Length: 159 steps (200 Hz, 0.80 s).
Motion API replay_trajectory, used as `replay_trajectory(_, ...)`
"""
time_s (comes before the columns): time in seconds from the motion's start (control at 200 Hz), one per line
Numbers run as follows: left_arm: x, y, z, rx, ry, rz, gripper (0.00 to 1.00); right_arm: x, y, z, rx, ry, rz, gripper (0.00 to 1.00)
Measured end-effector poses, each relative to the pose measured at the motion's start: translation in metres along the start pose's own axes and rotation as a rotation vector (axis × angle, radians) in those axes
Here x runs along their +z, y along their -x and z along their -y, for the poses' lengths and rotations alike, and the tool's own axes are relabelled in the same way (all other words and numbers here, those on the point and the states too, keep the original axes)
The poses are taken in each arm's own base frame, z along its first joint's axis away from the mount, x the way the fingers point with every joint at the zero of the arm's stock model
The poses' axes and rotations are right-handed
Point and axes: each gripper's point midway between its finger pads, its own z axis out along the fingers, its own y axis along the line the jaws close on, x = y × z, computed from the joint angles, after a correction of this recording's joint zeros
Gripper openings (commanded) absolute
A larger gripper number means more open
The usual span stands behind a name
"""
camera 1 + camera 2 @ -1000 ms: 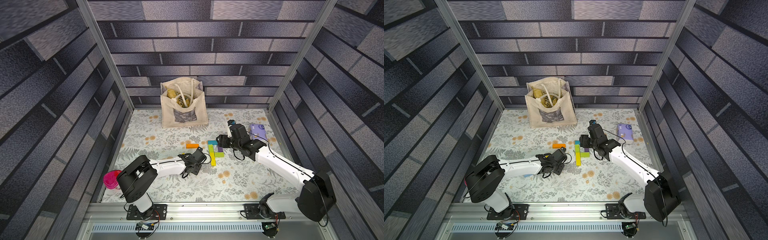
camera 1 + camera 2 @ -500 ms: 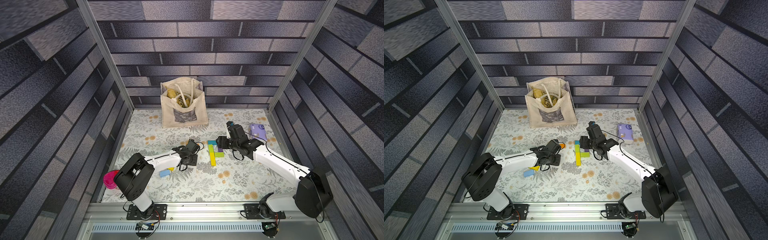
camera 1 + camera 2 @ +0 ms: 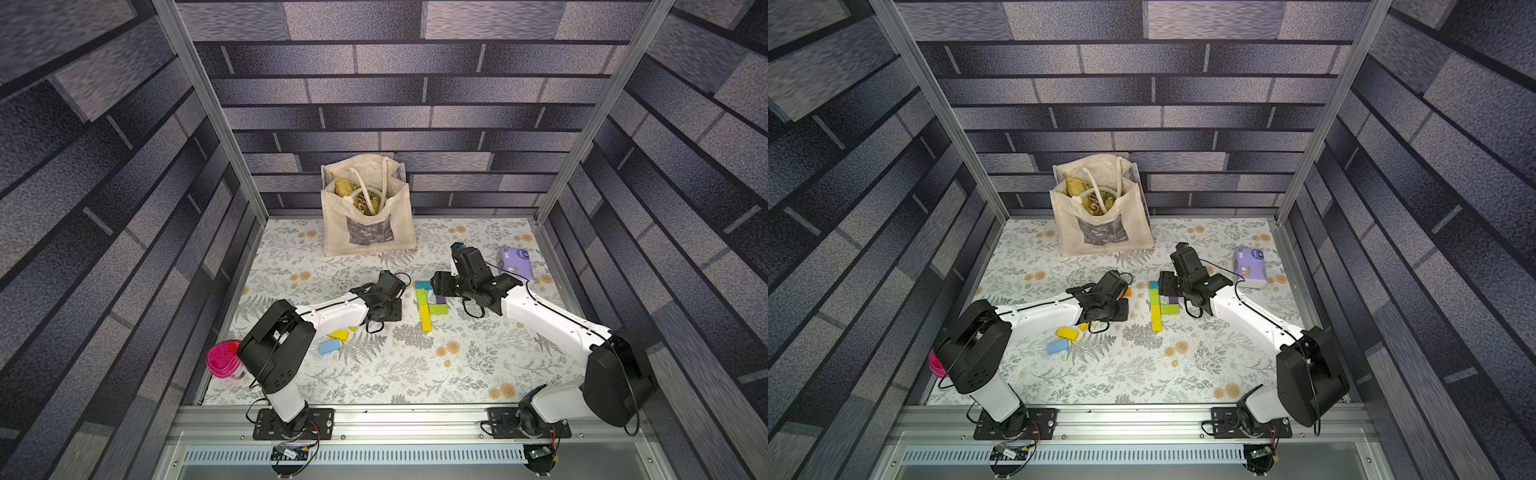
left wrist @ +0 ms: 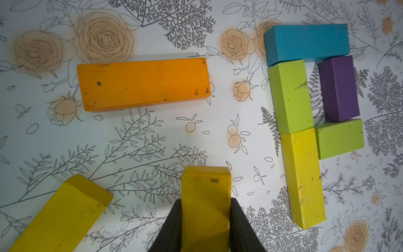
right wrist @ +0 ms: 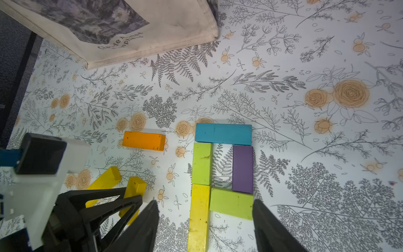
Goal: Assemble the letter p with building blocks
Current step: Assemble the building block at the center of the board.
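place: robot test booth | signs: aluminium frame posts (image 3: 218, 120), printed brick walls (image 3: 415, 104), floral mat (image 3: 395, 365)

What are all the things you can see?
Blocks in the P: five, teal, two lime, purple, yellow, middle.
Loose blocks: four, orange, two yellow, light blue, near left arm.
Held block: one, yellow, in left hand.
Tote bag: one, cream, at the back.
Tissue pack: one, purple, right side.
Bowl: one, pink, left edge.
Table cover: one, flowery white, underneath.
Left hand: one, black, shut on held block.
Right hand: one, black, open over the P.
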Motion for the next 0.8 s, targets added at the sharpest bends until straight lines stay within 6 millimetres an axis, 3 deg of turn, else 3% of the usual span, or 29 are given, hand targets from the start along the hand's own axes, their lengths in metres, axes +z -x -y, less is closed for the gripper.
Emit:
replay_trajectory(0.281, 0.012, -0.001, -0.005, -0.039, 0.017, -0.021, 0.08, 0.008, -0.006, 0.002, 0.005, -0.010, -0.027, 0.70)
replay_trajectory(0.446, 0.016, 0.009, 0.000, -0.050, 0.018, -0.009, 0.12, 0.011, -0.009, 0.002, 0.008, -0.009, -0.039, 0.70)
replay_trajectory(0.601, 0.021, 0.011, 0.001, -0.053, 0.026, -0.013, 0.18, 0.012, -0.010, 0.002, 0.008, -0.004, -0.046, 0.70)
replay_trajectory(0.796, 0.026, 0.008, -0.002, -0.060, 0.039, -0.027, 0.34, 0.012, -0.011, 0.002, 0.008, -0.003, -0.048, 0.70)
